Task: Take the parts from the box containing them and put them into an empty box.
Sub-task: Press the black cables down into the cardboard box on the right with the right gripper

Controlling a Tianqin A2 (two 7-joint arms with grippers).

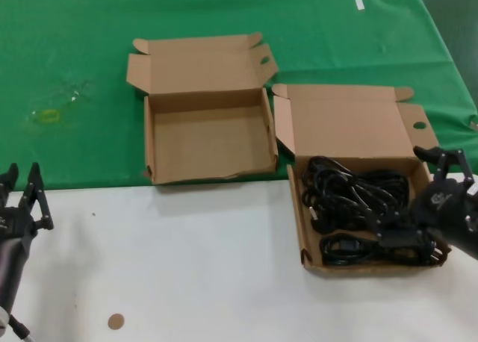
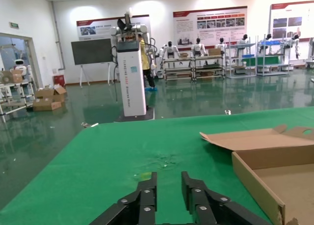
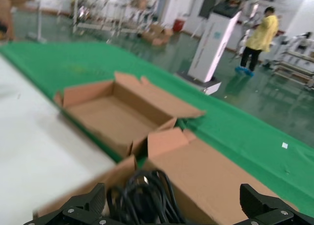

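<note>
Right gripper (image 1: 442, 157) fingers spread wide, gripping nothing. In the right wrist view one fingertip (image 3: 95, 198) and its partner stand far apart, with the black coil of the parts (image 3: 144, 195) showing between and below them. From the head view the gripper hangs over the right edge of the box containing them (image 1: 351, 125), toward its near right corner, with the wrist body covering part of the cords. Whether a finger already touches a cord cannot be told.

Step in hand, as I judge it: the reach for a first bundle. Nothing lifted yet.

The parts (image 1: 358, 207) fill the tray of that box, several loose coils tangled together, plugs hard to pick out singly. Lid stands back, flaps out.

Next move calls for lowering the open fingers around one coil and closing on it alone; the cords overlap, so a neighbouring bundle may drag up with it. Then a carry to the robot's left, over the box wall.

The empty box (image 1: 208, 133) sits just beside the full one, to its left and a little farther back, on the green cloth (image 1: 75, 58). Tray bare, lid open.

Left gripper (image 1: 21, 179) parked low at the near left over the white table (image 1: 187, 267), well apart from both boxes; fingers nearly together, holding nothing.
</note>
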